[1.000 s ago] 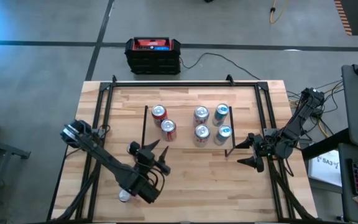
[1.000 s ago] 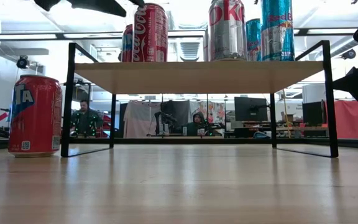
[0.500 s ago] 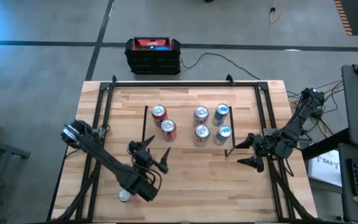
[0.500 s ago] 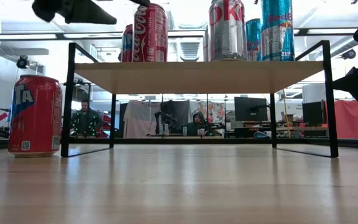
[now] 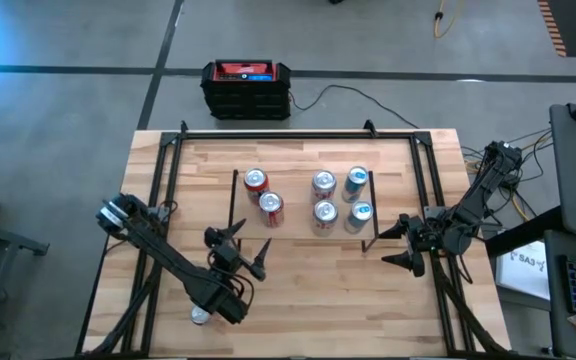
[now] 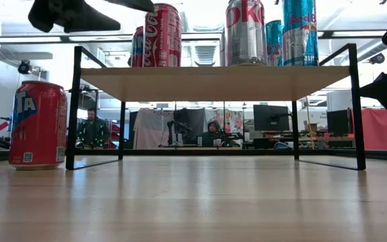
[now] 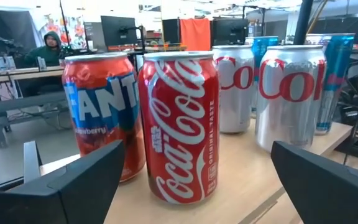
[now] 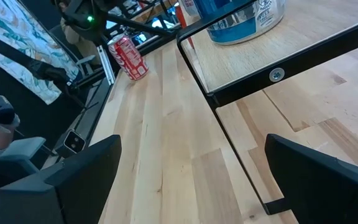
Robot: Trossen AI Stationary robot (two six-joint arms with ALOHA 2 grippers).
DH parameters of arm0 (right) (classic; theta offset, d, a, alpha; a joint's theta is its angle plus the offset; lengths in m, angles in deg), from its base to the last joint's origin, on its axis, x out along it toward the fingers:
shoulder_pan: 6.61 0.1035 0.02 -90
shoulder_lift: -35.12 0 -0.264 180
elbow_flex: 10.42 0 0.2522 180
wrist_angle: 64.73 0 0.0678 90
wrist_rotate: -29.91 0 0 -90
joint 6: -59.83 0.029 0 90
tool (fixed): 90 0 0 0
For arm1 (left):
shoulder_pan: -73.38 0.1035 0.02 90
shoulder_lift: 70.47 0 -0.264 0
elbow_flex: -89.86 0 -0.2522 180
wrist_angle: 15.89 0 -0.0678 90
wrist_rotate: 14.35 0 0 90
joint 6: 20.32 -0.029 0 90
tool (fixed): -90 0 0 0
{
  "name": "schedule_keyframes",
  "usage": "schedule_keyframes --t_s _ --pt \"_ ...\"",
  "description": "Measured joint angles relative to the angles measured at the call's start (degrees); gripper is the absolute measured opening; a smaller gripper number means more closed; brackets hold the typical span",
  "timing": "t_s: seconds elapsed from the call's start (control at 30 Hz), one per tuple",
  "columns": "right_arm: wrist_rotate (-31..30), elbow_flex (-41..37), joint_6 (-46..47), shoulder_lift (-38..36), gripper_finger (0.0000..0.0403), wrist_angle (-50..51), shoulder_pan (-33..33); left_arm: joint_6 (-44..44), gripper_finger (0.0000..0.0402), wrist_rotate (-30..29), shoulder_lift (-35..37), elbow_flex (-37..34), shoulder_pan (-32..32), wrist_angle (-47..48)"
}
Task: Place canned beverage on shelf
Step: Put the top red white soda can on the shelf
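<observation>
Dark left gripper [image 5: 238, 247] fingers spread.

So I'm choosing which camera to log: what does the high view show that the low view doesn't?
Only the high view shows the black-and-red box on the floor, both arms whole, and all six cans on the shelf at once. Only the low view shows the can labels, the space under the shelf, and people in the room behind. Both show the shelf with its cans, the left claw and the lone red can on the table.
</observation>
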Motion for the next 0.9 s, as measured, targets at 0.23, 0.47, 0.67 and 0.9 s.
schedule_keyframes --t_s 0.23,0.47,0.67,0.9 --pt "0.0 0.0 0.0 0.0 0.0384 0.0 0.0 -1.1 0.0388 0.0 0.0 1.4 2.0 -2.5" --pt "0.0 0.0 0.0 0.0 0.0384 0.0 0.0 -1.2 0.0388 0.0 0.0 1.4 4.3 -3.9" --pt "0.0 0.0 0.0 0.0 0.0384 0.0 0.0 -1.2 0.0388 0.0 0.0 1.3 5.9 -5.5" --pt "0.0 0.0 0.0 0.0 0.0384 0.0 0.0 -3.3 0.0388 0.1 0.0 1.3 6.8 -8.2"
